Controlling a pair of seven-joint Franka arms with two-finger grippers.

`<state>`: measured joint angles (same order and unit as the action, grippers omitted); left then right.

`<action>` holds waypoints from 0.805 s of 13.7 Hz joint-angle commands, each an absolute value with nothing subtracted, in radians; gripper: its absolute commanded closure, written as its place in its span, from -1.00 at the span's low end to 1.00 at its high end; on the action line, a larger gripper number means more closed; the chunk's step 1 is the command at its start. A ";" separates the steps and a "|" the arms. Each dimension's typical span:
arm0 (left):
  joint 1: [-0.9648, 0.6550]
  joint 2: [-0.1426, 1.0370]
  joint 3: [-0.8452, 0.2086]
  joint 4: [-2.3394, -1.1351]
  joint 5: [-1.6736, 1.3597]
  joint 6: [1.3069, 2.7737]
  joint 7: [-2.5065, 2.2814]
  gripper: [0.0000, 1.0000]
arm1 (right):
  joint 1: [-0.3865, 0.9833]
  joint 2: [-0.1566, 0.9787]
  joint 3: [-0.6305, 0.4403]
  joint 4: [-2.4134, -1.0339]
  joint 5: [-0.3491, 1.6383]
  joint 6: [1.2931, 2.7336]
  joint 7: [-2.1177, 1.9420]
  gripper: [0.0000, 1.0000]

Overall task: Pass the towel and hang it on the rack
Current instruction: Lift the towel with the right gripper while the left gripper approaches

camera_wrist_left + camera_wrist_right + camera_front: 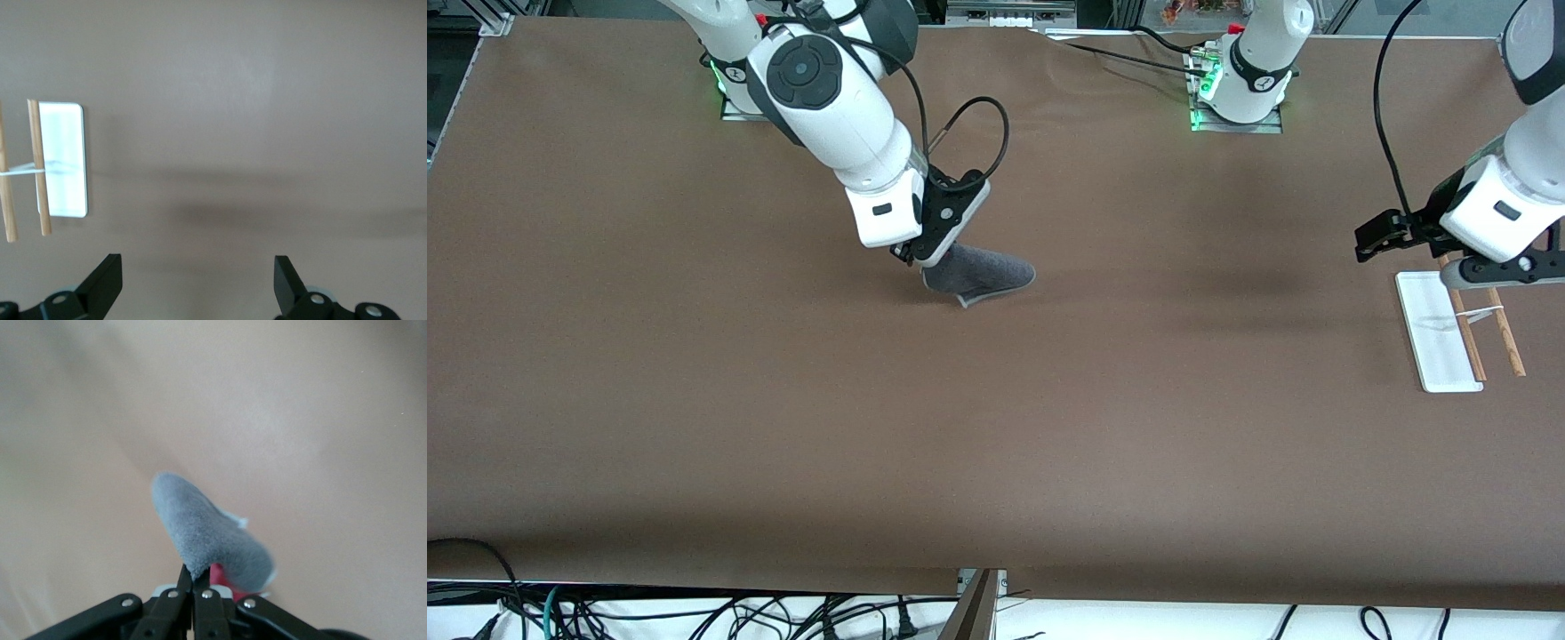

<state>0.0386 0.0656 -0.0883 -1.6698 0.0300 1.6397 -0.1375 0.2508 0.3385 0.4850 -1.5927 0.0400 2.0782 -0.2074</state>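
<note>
Two arms share our brown bench. We see the right tool pinching the towel above mid-bench. The left tool waits, fingers spread, over the rack.

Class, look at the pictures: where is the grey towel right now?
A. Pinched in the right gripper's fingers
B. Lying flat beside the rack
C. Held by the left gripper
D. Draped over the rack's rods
A: the towel hangs from the shut right gripper, away from the rack.
</note>
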 commanded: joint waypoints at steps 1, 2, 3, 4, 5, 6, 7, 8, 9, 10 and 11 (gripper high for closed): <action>0.031 0.101 -0.097 -1.646 -0.043 1.608 -0.117 -1.00 | 0.278 0.357 0.483 -1.508 0.026 2.075 -0.108 1.00; 0.028 0.107 -0.098 -1.647 -0.104 1.606 -0.117 -1.00 | 0.285 0.357 0.483 -1.481 0.029 2.074 -0.092 1.00; 0.026 0.118 -0.107 -1.655 -0.160 1.598 -0.115 -1.00 | 0.287 0.357 0.485 -1.454 0.034 2.072 -0.087 1.00; 0.028 0.126 -0.118 -1.667 -0.223 1.592 -0.106 -1.00 | 0.291 0.357 0.486 -1.427 0.035 2.074 -0.087 1.00; 0.026 0.139 -0.120 -1.674 -0.300 1.592 -0.036 -1.00 | 0.298 0.360 0.486 -1.399 0.037 2.077 -0.084 1.00; 0.026 0.158 -0.120 -1.674 -0.369 1.594 0.068 -1.00 | 0.307 0.368 0.486 -1.372 0.037 2.080 -0.072 1.00; 0.029 0.182 -0.120 -1.674 -0.450 1.594 0.174 -1.00 | 0.313 0.376 0.486 -1.341 0.037 2.085 -0.060 1.00; 0.034 0.198 -0.120 -1.677 -0.522 1.595 0.275 -1.00 | 0.317 0.388 0.486 -1.312 0.037 2.095 -0.052 1.00; 0.034 0.207 -0.120 -1.689 -0.569 1.600 0.375 -1.00 | 0.321 0.399 0.486 -1.292 0.038 2.111 -0.049 1.00; 0.034 0.212 -0.120 -1.698 -0.615 1.603 0.468 -1.00 | 0.322 0.406 0.489 -1.281 0.049 2.124 -0.049 1.00; 0.034 0.224 -0.120 -1.715 -0.682 1.605 0.579 -1.00 | 0.322 0.407 0.492 -1.281 0.069 2.144 -0.048 1.00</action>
<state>0.0265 0.2182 -0.1200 -1.6885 -0.5892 1.6046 0.4002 0.3103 0.3687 0.4853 -1.3324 0.0478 2.1213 -0.0667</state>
